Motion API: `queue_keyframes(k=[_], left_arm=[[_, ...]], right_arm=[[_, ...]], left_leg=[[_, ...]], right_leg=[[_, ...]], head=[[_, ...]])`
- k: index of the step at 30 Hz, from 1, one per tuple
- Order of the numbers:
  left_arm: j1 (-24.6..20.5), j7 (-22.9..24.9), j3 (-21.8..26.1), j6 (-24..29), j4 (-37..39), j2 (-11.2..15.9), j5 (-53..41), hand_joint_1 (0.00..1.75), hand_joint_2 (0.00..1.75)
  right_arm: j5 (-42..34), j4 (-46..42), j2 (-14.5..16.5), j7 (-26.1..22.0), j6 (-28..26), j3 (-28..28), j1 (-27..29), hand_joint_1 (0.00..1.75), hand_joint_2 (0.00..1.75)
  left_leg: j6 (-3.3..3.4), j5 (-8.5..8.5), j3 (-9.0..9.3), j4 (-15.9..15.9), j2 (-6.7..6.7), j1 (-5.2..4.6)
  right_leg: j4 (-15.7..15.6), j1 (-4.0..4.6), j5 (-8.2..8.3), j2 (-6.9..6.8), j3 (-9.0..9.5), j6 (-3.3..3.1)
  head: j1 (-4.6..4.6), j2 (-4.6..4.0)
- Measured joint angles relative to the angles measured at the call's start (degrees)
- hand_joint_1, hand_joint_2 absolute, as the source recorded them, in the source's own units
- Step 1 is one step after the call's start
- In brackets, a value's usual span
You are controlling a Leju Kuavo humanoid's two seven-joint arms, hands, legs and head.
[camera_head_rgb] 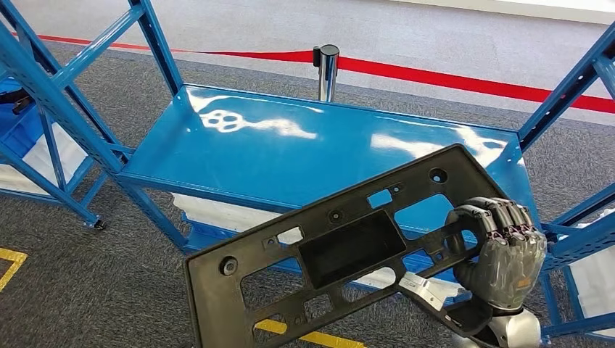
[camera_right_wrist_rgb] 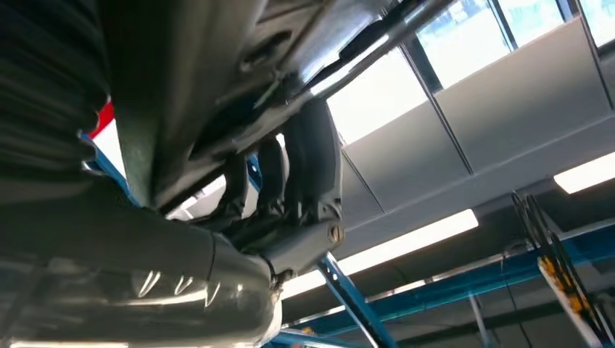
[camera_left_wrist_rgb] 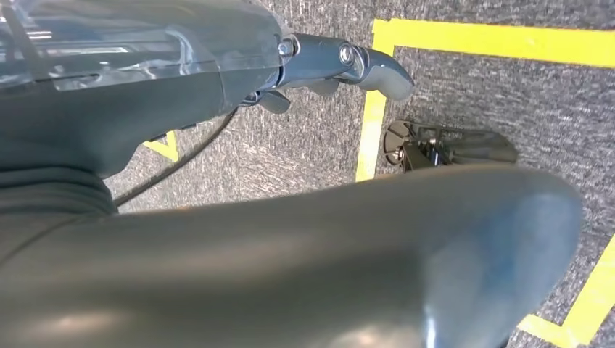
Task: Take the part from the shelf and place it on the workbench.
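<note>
Grey carpet (camera_head_rgb: pixel 87 283) surrounds one glossy blue metal shelf (camera_head_rgb: pixel 290 148). One flat black plastic panel (camera_head_rgb: pixel 341 250) with cutouts is held tilted in front of it, off the shelf. Right robot hand (camera_head_rgb: pixel 500 250) grips its right end, fingers (camera_head_rgb: pixel 500 217) curled over the edge. Left robot hand (camera_left_wrist_rgb: pixel 341 65) hangs above the carpet; it is open.

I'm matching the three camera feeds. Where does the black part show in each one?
Head view: the black part lies across the lower middle, tilted, its right end gripped by the right hand.
Left wrist view: not in it.
Right wrist view: its dark underside runs along the top, fingers curled over its edge.
Shared landmark: the blue shelf frame.
</note>
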Motion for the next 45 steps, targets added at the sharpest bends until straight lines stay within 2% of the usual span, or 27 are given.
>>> queue_keyframes(k=[19,21,23,25,27,33,39,43,45], left_arm=[[-0.01,0.13,0.29,0.08,0.00,0.00,-0.63,0.00,0.00],[-0.01,0.13,0.33,0.12,0.00,0.00,-0.69,0.00,0.00],[-0.01,0.08,0.49,0.17,0.00,0.00,-0.72,0.00,0.00],[-0.01,-0.02,0.66,0.22,0.00,0.00,-0.72,0.00,0.00],[-0.01,-0.11,0.85,0.26,0.00,0.00,-0.67,0.00,0.00],[-0.01,-0.25,1.63,0.63,0.00,0.00,-0.35,0.00,0.00],[-0.01,-1.17,1.73,0.54,0.00,0.00,-0.46,0.00,0.00],[-0.01,-1.87,1.78,0.05,0.00,0.00,-0.46,0.00,1.75],[-0.01,-1.99,1.92,-0.04,0.00,0.00,-0.43,0.00,1.75]], right_arm=[[-4.68,-2.62,0.49,-3.34,-0.01,-2.35,2.85,1.26,1.75],[-8.13,-2.86,0.74,-4.61,-0.01,-2.63,3.14,1.15,1.75],[-15.79,-3.19,0.96,-6.26,0.03,-2.80,3.37,1.03,1.75],[-24.87,-3.54,0.96,-7.75,0.10,-2.77,3.49,1.02,1.75],[-30.47,-3.96,0.83,-9.13,0.17,-2.75,3.73,1.05,1.75],[-36.38,-5.71,0.52,-12.50,0.30,-2.77,5.58,1.13,1.75],[-37.94,-7.25,0.33,-14.02,0.50,-2.80,6.83,1.16,1.75],[-38.11,-7.52,0.28,-14.51,0.67,-2.93,7.21,1.12,1.75],[-38.12,-7.57,0.28,-14.63,0.70,-2.95,7.31,1.11,1.75]], left_leg=[[0.00,0.00,0.02,0.00,0.00,0.00],[0.00,0.00,0.01,0.00,0.00,0.00],[0.00,0.00,0.01,0.00,0.00,0.00],[0.00,0.00,0.01,0.00,0.00,0.00],[0.00,-0.01,0.01,0.00,0.00,-0.01],[0.00,-0.02,0.01,0.00,0.00,-0.01],[0.00,-0.02,0.02,-0.01,0.00,-0.01],[0.00,-0.02,0.02,0.00,0.00,-0.01],[0.00,-0.02,0.02,0.00,0.01,-0.01]], right_leg=[[0.00,0.00,0.00,0.00,0.01,0.00],[0.00,0.00,0.00,0.00,0.01,0.00],[0.00,0.00,0.00,0.00,0.01,0.00],[0.00,-0.01,0.00,0.00,0.01,0.00],[0.00,-0.01,0.00,0.00,0.01,0.00],[0.00,0.00,0.00,0.00,0.00,0.00],[0.00,0.00,-0.01,0.00,0.01,0.00],[0.00,-0.01,-0.01,0.00,0.02,0.00],[0.00,-0.01,-0.01,0.00,0.02,0.00]], head=[[0.02,0.00],[0.01,0.00],[0.01,0.00],[0.02,0.00],[0.01,0.00],[0.01,0.00],[0.02,0.00],[0.02,0.00],[0.02,0.00]])
